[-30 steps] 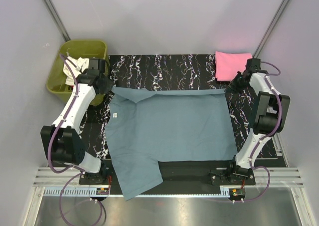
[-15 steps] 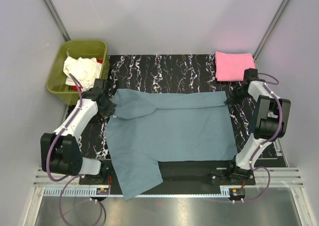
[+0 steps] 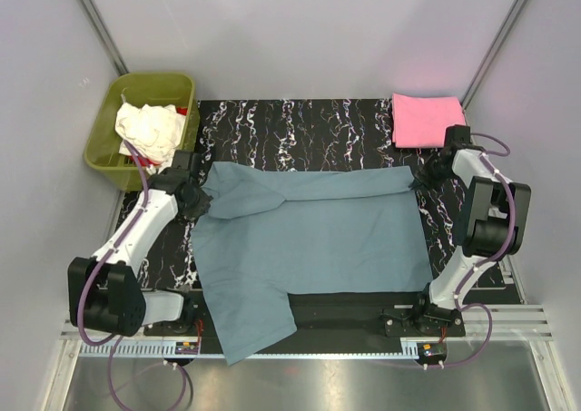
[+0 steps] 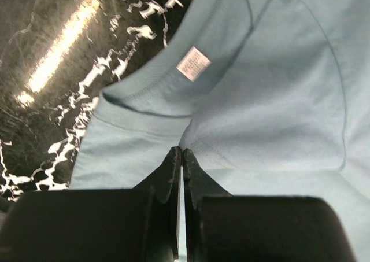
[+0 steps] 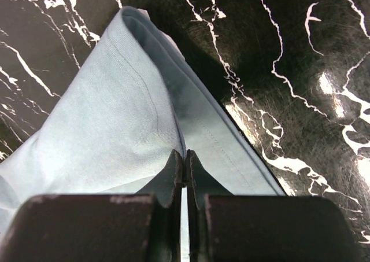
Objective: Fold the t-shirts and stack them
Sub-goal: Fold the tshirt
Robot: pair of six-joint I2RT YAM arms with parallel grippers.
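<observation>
The large blue-grey t-shirt [image 3: 309,234] lies spread on the black marbled mat, its far edge folded over toward me. My left gripper [image 3: 201,196] is shut on the shirt's far-left corner by the collar; in the left wrist view [image 4: 182,152] the jaws pinch a fold below the white label [image 4: 193,62]. My right gripper [image 3: 418,180] is shut on the far-right corner; the right wrist view [image 5: 184,155] shows the jaws pinching the folded hem. A folded pink t-shirt [image 3: 425,119] lies at the far right. A cream-white t-shirt [image 3: 147,128] and a bit of red cloth [image 3: 183,112] sit in the tub.
The olive-green tub [image 3: 145,89] stands off the mat's far-left corner. The black marbled mat [image 3: 309,125] shows bare beyond the shirt. One sleeve [image 3: 250,325] hangs over the mat's near edge. Grey walls close in on both sides.
Both grippers have pulled the shirt's far edge toward me, laying a folded band over the body. The left arm has moved away from the tub, uncovering the white cloth.
</observation>
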